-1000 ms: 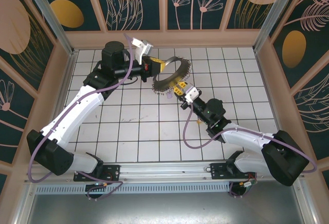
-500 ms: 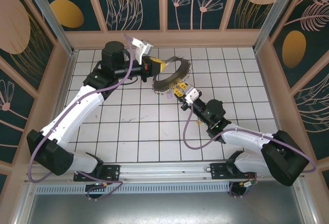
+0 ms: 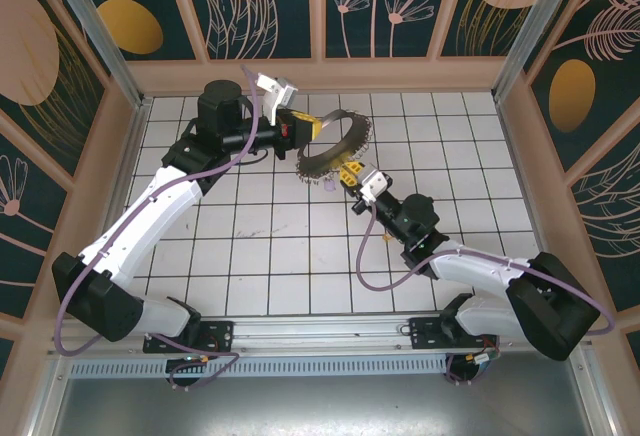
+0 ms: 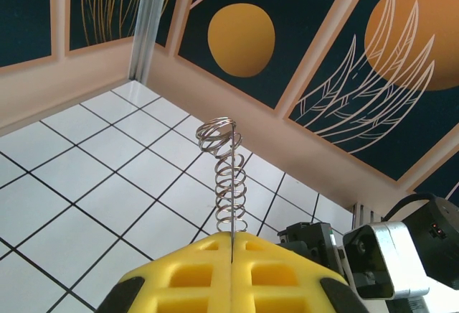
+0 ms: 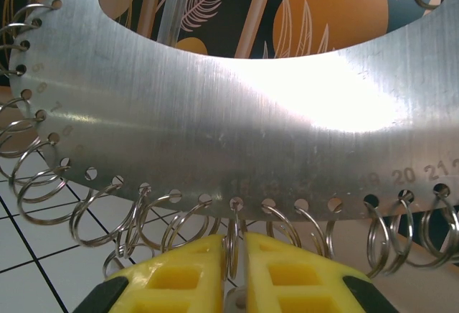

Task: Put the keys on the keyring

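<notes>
Top external view: the keyring (image 3: 322, 163), a broad silver band fringed with small wire loops, hangs tilted above the far middle of the white tiled floor (image 3: 280, 226), held between the two arms. The left gripper (image 3: 303, 128) grips its far-left edge. The right gripper (image 3: 347, 170) meets its near rim from the right.

Left wrist view: the left gripper (image 4: 232, 240) has its yellow fingers (image 4: 193, 273) pressed together on the thin edge of the keyring (image 4: 231, 184), seen edge-on with loops stacked along it.

Right wrist view: the band of the keyring (image 5: 237, 126) spans the frame, with punched holes and stamped numbers. The right gripper (image 5: 234, 245) is almost closed, with one wire loop (image 5: 231, 220) caught in the narrow slit between its fingers.
</notes>
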Tool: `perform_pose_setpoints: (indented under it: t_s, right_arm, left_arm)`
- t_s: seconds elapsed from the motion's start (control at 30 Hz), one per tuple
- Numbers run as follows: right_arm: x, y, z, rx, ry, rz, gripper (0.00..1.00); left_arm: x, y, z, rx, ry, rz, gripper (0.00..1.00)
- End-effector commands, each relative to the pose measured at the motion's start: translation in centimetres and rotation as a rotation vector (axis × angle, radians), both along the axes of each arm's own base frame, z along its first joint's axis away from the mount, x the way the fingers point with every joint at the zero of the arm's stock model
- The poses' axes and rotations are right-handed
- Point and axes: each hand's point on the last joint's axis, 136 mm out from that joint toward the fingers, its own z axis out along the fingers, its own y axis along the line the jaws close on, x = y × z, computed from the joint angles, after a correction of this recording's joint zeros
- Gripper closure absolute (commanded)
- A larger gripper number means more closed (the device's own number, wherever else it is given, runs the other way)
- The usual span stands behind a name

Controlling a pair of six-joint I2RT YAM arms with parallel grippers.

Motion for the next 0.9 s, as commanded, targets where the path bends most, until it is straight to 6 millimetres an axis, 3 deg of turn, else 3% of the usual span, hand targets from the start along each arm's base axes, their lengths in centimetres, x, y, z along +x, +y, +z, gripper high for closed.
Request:
perform_pose_setpoints:
  t_s: [0.0, 0.43, 0.7, 0.87]
  right_arm:
    - [0.0, 0.0, 1.3, 0.032, -0.042, 0.000, 0.85]
    - [0.2, -0.1, 1.2, 0.031, -0.046, -0.016, 0.85]
    - [0.2, -0.5, 1.6, 0.045, -0.061, -0.030, 0.98]
    - [-0.2, -0.4, 1.7, 0.041, -0.047, -0.008, 1.00]
  left_arm:
    - [-0.5, -0.1, 2.7, -0.049, -0.071, -0.008, 1.00]
    - [-0.3, -0.2, 2.6, -0.050, -0.067, -0.013, 1.00]
    - [-0.2, -0.2, 2.5, -0.048, -0.065, -0.005, 1.00]
    - [1.7, 0.9, 2.1, -0.039, -0.047, 0.137, 1.00]
